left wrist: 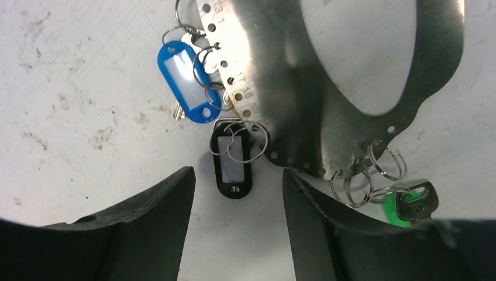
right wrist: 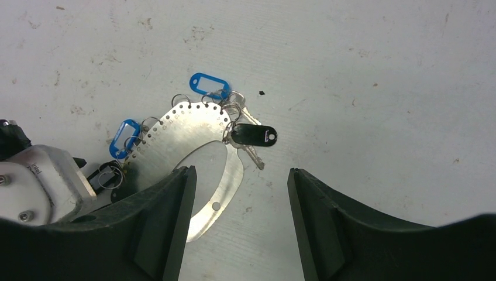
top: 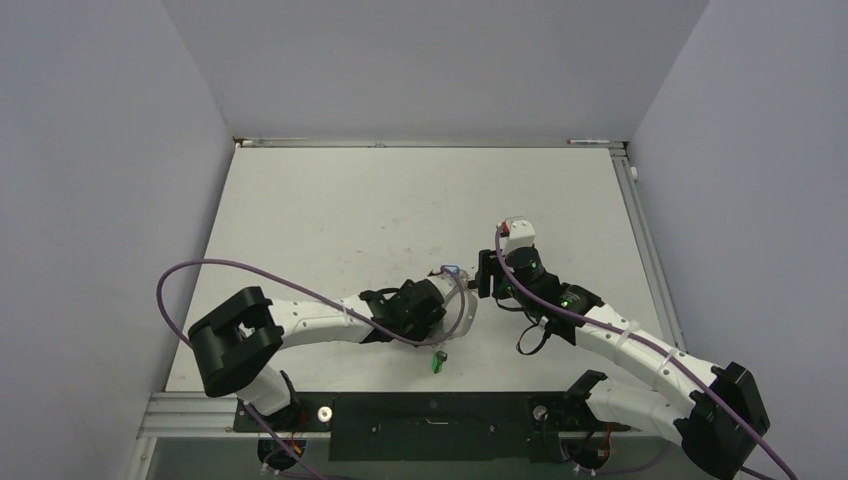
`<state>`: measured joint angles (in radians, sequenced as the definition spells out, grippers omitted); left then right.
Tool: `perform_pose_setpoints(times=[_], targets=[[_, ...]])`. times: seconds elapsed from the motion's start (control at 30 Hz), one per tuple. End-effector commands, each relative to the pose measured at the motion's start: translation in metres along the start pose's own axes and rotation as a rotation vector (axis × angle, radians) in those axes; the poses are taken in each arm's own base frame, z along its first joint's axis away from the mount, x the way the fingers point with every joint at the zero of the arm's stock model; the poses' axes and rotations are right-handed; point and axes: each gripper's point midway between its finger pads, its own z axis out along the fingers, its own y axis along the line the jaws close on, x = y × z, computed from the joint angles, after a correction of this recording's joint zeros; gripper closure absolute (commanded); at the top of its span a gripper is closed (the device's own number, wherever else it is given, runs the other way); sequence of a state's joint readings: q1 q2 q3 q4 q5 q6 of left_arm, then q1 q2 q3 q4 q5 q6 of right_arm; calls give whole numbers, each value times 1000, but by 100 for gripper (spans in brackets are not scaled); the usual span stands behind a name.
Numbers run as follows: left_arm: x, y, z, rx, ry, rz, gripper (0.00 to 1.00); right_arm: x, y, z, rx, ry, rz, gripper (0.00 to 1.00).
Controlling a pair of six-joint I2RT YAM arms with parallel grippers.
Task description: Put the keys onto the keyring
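Note:
The keyring [right wrist: 181, 132] is a flat grey metal crescent with a row of small holes, lying on the table [top: 330, 220]. Split rings through its holes carry a blue tag [left wrist: 187, 82], a black tag [left wrist: 234, 167] and a green-headed key [left wrist: 409, 205]. The right wrist view shows two blue tags [right wrist: 209, 84], a black tag [right wrist: 254, 136] and a silver key blade [right wrist: 252, 155]. My left gripper [left wrist: 237, 216] stands open just short of the black tag. My right gripper [right wrist: 240, 187] is open high up to the right of the crescent, nothing between its fingers.
In the top view both grippers meet near the table's front middle, with the keyring [top: 468, 310] between them and the green key [top: 437, 361] toward the front edge. White walls close in the table on three sides. A purple cable [top: 200, 270] loops over the left arm.

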<state>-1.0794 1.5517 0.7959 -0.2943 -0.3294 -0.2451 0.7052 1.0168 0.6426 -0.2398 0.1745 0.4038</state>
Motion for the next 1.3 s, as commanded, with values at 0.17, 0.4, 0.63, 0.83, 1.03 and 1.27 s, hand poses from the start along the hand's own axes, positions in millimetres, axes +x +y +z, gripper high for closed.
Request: perform_pose_setpoints(times=[0.17, 0.4, 0.63, 0.83, 1.03, 1.27], targets=[[-12, -11, 13, 20, -9, 21, 57, -9, 1, 1, -12, -31, 8, 40], [0, -14, 16, 54, 44, -21, 59, -9, 0, 1, -13, -31, 9, 40], [12, -7, 15, 76, 109, -127, 59, -8, 0, 1, -13, -29, 11, 40], [16, -8, 16, 99, 122, -144, 60, -9, 0, 1, -14, -30, 11, 40], [30, -4, 24, 97, 179, -198, 69, -8, 0, 0, -14, -29, 9, 40], [39, -1, 27, 94, 194, -239, 89, -9, 0, 0, -14, -29, 11, 40]])
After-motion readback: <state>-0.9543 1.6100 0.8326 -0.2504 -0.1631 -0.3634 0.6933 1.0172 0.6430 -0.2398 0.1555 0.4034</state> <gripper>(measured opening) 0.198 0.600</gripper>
